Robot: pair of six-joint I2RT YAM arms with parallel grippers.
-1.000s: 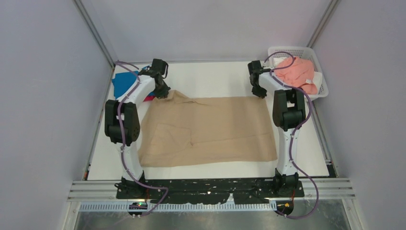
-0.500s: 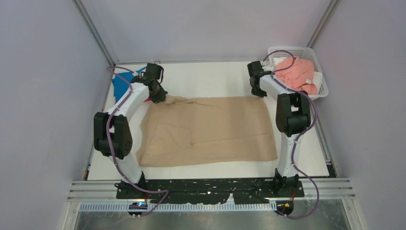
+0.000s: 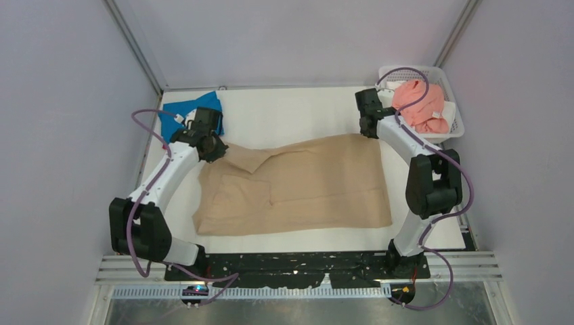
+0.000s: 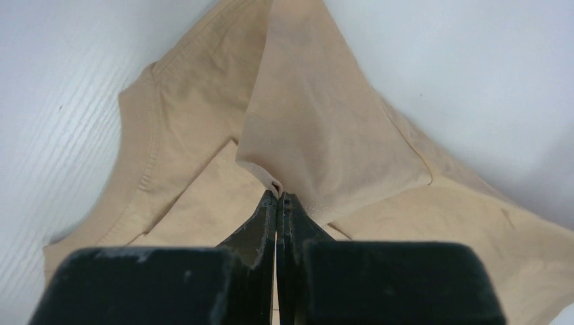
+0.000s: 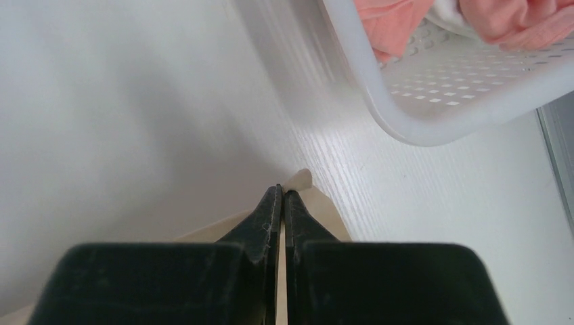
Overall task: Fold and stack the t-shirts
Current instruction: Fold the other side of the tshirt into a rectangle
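The tan-beige t-shirt [image 3: 298, 186] lies spread over the middle of the white table. My left gripper [image 3: 215, 150] is shut on its far left sleeve corner [image 4: 274, 186] and holds that part lifted and folded over the body of the shirt. My right gripper [image 3: 367, 130] is shut on the shirt's far right corner [image 5: 301, 179] next to the basket. The bright blue t-shirt [image 3: 186, 112] lies at the far left corner of the table. The salmon pink t-shirt [image 3: 423, 101] is heaped in the basket. The magenta-red shirt is hidden.
A white mesh basket [image 3: 452, 112] stands at the far right corner; its wall [image 5: 433, 88] is close to my right gripper. Grey enclosure walls stand on three sides. The arm bases sit on the black rail [image 3: 298, 265] at the near edge.
My left gripper has drawn the sleeve corner toward the near edge, folding it over the shirt. My right gripper has closed on the far right corner and lifted it.
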